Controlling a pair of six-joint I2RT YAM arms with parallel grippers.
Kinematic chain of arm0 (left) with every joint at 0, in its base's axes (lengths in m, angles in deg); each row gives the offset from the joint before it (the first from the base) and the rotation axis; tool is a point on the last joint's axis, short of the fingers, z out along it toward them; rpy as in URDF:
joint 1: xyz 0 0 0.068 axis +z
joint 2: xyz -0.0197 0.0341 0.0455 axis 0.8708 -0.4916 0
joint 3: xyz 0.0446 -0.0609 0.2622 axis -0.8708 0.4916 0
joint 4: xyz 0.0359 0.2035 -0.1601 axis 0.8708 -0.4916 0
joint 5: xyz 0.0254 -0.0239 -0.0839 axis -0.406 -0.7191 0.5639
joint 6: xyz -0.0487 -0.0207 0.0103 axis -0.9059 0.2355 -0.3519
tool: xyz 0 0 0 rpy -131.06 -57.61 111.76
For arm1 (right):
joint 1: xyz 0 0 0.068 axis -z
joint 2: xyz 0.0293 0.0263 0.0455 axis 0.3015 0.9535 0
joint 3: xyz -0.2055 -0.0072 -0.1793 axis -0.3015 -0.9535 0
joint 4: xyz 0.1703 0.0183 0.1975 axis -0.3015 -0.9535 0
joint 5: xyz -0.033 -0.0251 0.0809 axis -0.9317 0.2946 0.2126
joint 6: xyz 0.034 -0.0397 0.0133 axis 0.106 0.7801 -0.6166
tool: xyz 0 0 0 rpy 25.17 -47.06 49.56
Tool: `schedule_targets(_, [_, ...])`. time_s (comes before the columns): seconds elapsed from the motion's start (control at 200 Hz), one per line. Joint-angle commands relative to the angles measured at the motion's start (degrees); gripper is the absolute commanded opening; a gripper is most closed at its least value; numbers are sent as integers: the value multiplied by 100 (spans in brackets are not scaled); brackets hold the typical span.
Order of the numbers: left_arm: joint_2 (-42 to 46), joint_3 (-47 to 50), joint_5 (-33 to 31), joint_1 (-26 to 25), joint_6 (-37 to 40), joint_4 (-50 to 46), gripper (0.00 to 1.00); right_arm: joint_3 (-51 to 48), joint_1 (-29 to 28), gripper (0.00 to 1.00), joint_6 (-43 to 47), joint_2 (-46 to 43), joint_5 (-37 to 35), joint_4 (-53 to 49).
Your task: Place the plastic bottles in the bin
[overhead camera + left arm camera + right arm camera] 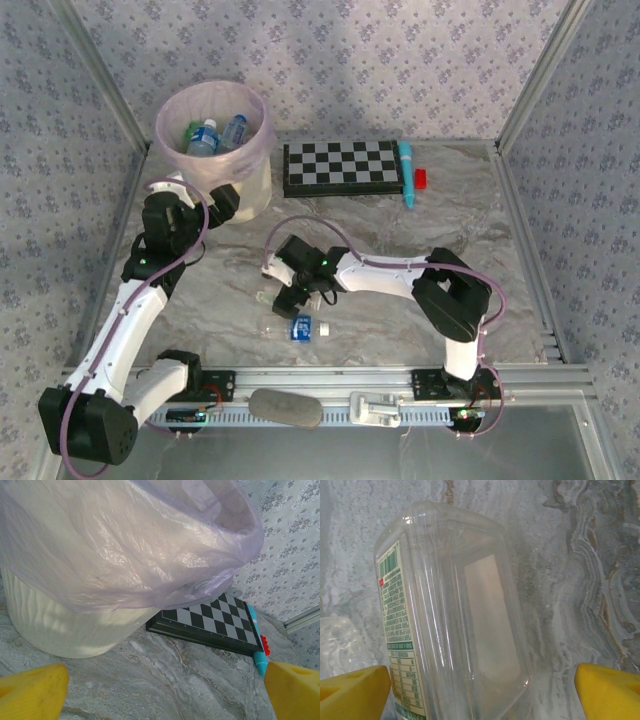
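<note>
Several bottles (205, 138) lay in the bin (255, 190) at far left. A clear bottle (455, 630) lay mid-tabletop (450, 210), the right gripper (480, 690) over it, jaws wide either side. The left gripper (162, 692) sat beside the bin, jaws wide.

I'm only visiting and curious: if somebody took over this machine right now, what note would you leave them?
Left end effector: open, empty, beside the bin.
Right end effector: open, straddling a clear bottle lying on the table, not gripped.
Done: several bottles lie in the bin.
To do: that clear bottle and a blue-labelled bottle nearer the arm bases.
</note>
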Motion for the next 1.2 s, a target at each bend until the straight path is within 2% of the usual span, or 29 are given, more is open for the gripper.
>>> schedule_targets(0.0, [5,-13,45,40,-101,182,100,75,12,95,142,123,-326,-128])
schedule_targets(0.39, [-76,-32,109,35,-172,196,100,182,136,88,117,378,-357,-43])
schedule_targets(0.55, [-118,-3,159,39,-246,230,100,131,209,67,72,341,-331,6])
schedule_targets(0.675, [-153,35,337,32,-399,329,100,44,265,58,-2,211,-287,112])
schedule_targets(0.89, [-109,168,529,-201,-794,652,100,-448,644,51,-338,-553,16,676])
schedule_targets(1.044, [-182,211,512,-562,-1021,936,100,-916,1165,48,-842,-1258,504,1400])
schedule_targets(1.194, [-396,276,494,-1008,-1302,1344,100,-1397,1623,48,-1328,-1900,601,2174])
